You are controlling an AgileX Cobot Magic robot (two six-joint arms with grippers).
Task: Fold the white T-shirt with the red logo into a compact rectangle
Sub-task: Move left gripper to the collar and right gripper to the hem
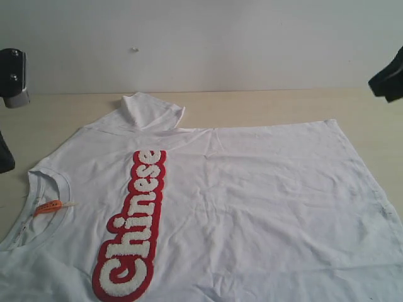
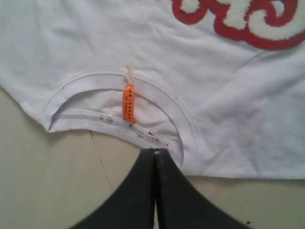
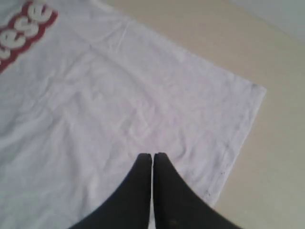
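Length of the white T-shirt [image 1: 252, 189] is running left to right across the table [image 1: 252, 100], collar left, hem right, with the red logo [image 1: 132, 226] stretching near to far. In the left wrist view, the left gripper [image 2: 155, 153], jaws pressed together and empty, is hovering at the collar [image 2: 114, 78]. In the right wrist view, the right gripper [image 3: 152, 156], likewise closed on nothing, is hanging over the hem [image 3: 238, 138] corner.

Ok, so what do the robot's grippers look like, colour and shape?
The left gripper and right gripper match: matte black fingers, broad at the base, tapering to narrow tips. No cables or markings show. The left arm's housing is black, grey-ended.
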